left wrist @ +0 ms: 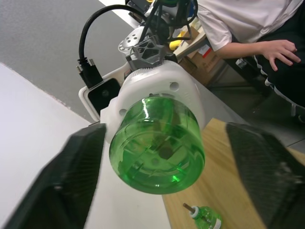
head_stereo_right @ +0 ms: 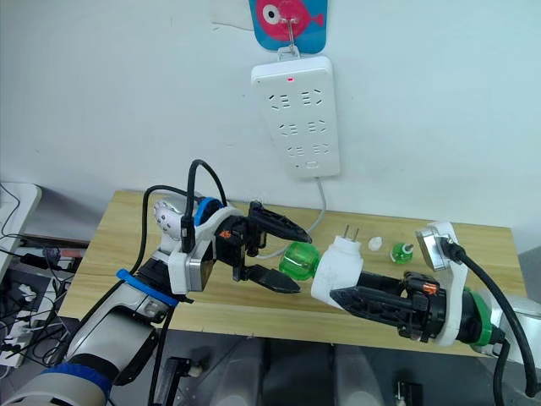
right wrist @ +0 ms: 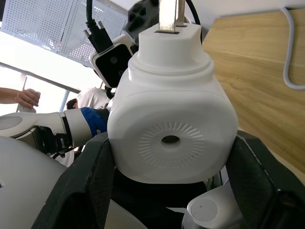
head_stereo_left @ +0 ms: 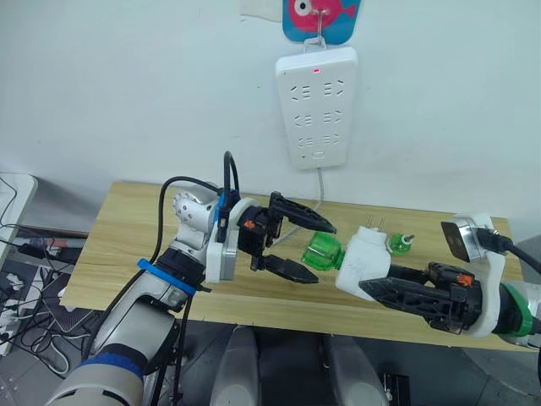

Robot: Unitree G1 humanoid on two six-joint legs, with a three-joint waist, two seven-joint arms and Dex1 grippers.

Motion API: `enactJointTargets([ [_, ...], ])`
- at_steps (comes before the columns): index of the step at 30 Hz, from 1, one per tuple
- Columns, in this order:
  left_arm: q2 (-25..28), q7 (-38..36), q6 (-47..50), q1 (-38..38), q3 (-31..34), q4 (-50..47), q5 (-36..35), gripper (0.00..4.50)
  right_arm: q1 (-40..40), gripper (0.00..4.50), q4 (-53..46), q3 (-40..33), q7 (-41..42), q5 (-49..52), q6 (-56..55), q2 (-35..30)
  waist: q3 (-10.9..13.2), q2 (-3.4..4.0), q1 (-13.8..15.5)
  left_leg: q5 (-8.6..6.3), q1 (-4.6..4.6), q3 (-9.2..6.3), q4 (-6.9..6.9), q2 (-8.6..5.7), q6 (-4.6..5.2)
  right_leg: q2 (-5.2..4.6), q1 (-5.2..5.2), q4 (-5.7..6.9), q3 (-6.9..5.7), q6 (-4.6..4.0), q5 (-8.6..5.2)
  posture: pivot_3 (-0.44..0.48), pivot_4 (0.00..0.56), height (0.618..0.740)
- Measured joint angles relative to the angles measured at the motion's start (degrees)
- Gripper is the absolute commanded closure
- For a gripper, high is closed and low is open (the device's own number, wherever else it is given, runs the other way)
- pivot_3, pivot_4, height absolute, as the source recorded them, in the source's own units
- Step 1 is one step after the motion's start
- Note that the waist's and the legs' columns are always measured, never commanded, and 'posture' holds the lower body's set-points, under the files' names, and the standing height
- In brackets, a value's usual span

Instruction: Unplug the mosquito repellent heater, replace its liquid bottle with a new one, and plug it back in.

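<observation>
My right gripper [head_stereo_left: 372,283] jaws clamp the mosquito repellent heater [head_stereo_left: 365,258] above the worktop [head_stereo_left: 127,245] front edge, its green bottle [head_stereo_left: 323,252] between my left gripper [head_stereo_left: 306,248] jaws, apart, contact unclear; spare bottle [head_stereo_left: 399,244] lies behind, power strip [head_stereo_left: 316,106] hangs on the wall.

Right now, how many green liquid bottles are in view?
2. One green bottle is screwed into the mosquito repellent heater held by the right gripper, between the open left gripper's fingers. A second small bottle lies on the table behind the heater.
</observation>
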Motion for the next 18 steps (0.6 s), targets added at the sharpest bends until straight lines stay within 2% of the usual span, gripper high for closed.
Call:
enactJointTargets([
  [3, 0.1, 0.0, 0.0, -0.2, -0.1, 0.0, -0.5, 2.18, -0.1, 1.52, 0.0, 0.6, 0.0, 0.0, 0.1, 0.0, 0.0, 0.0, 0.0, 0.0, 0.0, 0.0, 0.0, 0.0, 0.0, 0.0, 0.0, 0.0, 0.0, 0.0, 0.0, 0.054, 0.348, 0.74],
  [12, -0.1, 0.0, 2.1, -0.1, 0.5, -0.1, -0.5, 2.23, -1.2, 1.52, 0.6, 0.6, -0.1, 0.0, 0.4, 0.0, 0.0, 0.0, -0.1, 0.0, 0.0, -0.01, 0.0, 0.0, 0.0, 0.0, 0.0, 0.0, -0.01, 0.0, 0.0, 0.05, 0.348, 0.74],
  [15, 0.4, 1.9, 12.0, 2.4, 2.2, -3.5, 0.3, 2.23, -2.1, 1.52, 0.9, 0.6, -0.4, 0.0, 0.7, 0.0, 0.0, 0.0, -0.3, 0.0, 0.0, -0.02, -0.01, 0.01, 0.0, 0.01, 0.0, -0.01, -0.01, 0.0, 0.0, 0.05, 0.348, 0.74],
  [18, 3.1, 7.3, 26.4, 5.2, 2.8, -9.6, 1.5, 2.23, -2.9, 1.52, 1.6, 0.6, -1.1, 0.0, 0.8, 0.0, 0.0, 0.0, -0.5, 0.0, 0.0, -0.07, -0.01, 0.02, 0.0, 0.01, 0.0, 0.03, -0.04, 0.0, 0.0, 0.05, 0.348, 0.74],
])
